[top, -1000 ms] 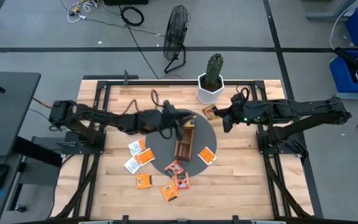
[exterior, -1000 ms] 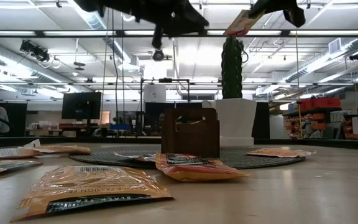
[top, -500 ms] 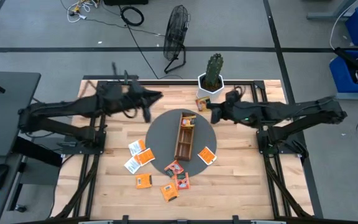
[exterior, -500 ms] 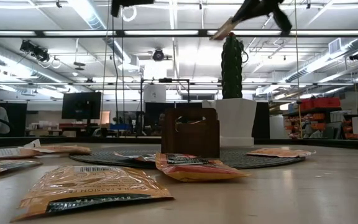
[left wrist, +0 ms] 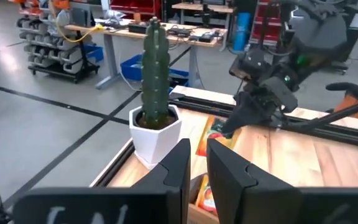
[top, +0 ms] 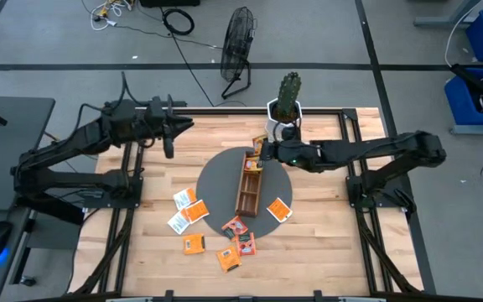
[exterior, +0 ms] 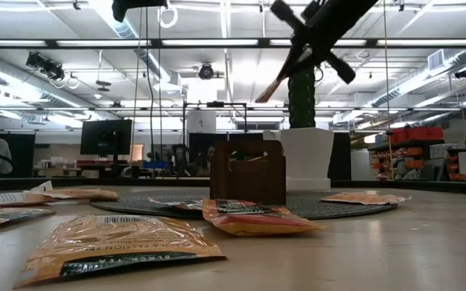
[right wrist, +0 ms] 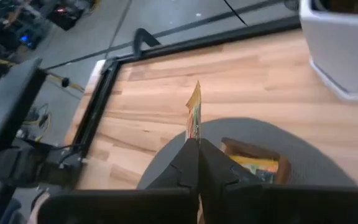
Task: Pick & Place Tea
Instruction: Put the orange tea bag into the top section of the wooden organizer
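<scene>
Nearing the wooden tray (top: 249, 182), the right tool (top: 265, 151) pinches one tea sachet (right wrist: 194, 112) edge-on; a thin grip could let it miss the compartment; left tool (top: 168, 144), apparently near-closed and empty, waits aside.

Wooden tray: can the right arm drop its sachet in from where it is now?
Not yet. The right gripper is shut on a tea sachet, hanging well above and a little beyond the far end of the wooden tray. Nothing sits between them, and the left gripper is well off to the side.
</scene>
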Controlling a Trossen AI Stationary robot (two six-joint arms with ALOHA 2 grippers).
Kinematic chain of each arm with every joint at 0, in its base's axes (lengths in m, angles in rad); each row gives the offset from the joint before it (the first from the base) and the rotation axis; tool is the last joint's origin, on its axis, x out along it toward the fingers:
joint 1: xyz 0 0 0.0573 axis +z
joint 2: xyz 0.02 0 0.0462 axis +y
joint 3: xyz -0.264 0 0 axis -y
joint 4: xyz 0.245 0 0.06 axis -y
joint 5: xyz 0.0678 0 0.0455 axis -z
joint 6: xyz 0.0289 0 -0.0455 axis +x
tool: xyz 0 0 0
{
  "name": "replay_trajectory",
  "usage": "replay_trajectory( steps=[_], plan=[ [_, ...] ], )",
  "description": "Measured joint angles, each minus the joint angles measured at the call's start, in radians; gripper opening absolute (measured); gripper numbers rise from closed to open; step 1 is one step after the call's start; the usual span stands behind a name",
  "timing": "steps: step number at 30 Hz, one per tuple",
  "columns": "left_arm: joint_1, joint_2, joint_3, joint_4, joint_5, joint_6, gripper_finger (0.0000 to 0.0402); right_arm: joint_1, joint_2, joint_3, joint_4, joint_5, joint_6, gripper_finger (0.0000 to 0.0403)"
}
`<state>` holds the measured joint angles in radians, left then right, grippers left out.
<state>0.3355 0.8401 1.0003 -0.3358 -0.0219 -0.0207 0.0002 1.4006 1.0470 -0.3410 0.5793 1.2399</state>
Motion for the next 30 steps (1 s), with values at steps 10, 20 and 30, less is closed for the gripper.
replay_trajectory(
  steps=[10,20,30],
  plan=[
    [0.023,-0.133,-0.137,0.029,-0.004,-0.027,0.0054,0.0,0.147,0.0,0.019,-0.023,0.191,0.0],
    [0.044,-0.206,-0.181,0.005,-0.01,-0.066,0.0055,0.001,0.235,0.0,0.016,-0.062,0.301,0.0],
    [0.061,-0.206,-0.181,0.0,-0.01,-0.065,0.0055,0.0,0.277,0.0,0.016,-0.053,0.323,0.0]
  ],
)
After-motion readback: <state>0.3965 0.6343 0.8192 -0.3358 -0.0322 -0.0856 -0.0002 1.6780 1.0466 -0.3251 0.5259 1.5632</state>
